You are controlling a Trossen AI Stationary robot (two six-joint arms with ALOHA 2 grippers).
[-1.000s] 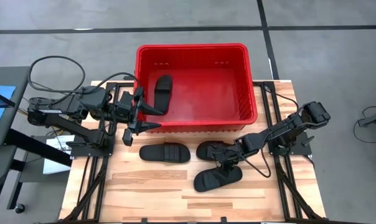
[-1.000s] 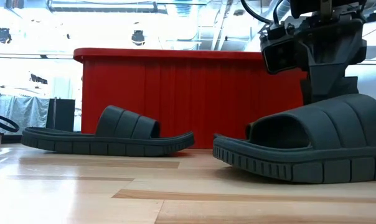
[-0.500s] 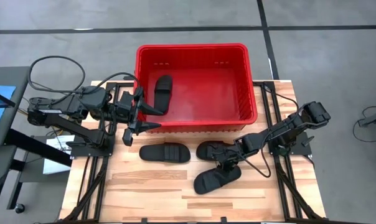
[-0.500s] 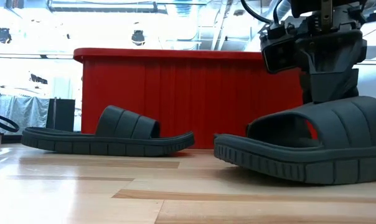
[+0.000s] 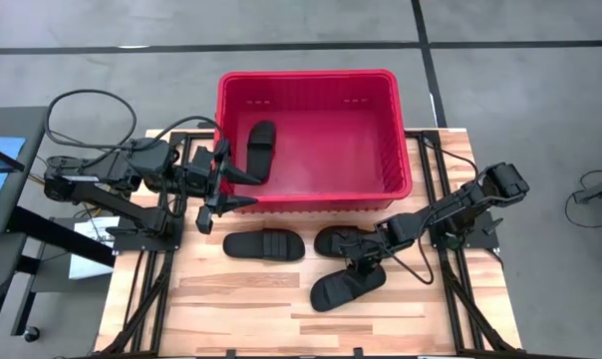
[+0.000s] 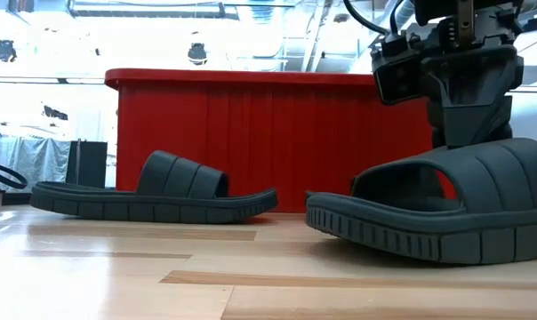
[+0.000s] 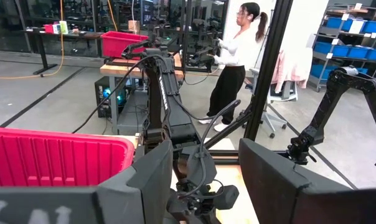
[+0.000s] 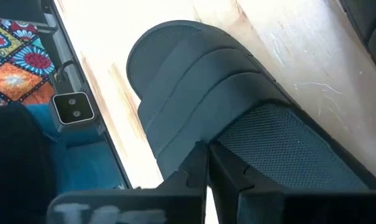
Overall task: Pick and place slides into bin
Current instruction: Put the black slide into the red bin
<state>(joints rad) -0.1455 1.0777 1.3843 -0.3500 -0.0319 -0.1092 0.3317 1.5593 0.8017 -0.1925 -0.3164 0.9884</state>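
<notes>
Under right gripper — slide angled diagonally.

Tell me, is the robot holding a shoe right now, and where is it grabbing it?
Yes. The right hand is shut on the ribbed strap of one black slide. The left hand is open and holds nothing.

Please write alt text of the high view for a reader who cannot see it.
From above, the right gripper is shut on the strap of a black slide on the wooden table. Two more slides lie in front of the red bin, which holds a fourth. The left gripper hangs open at the bin's left wall.
</notes>
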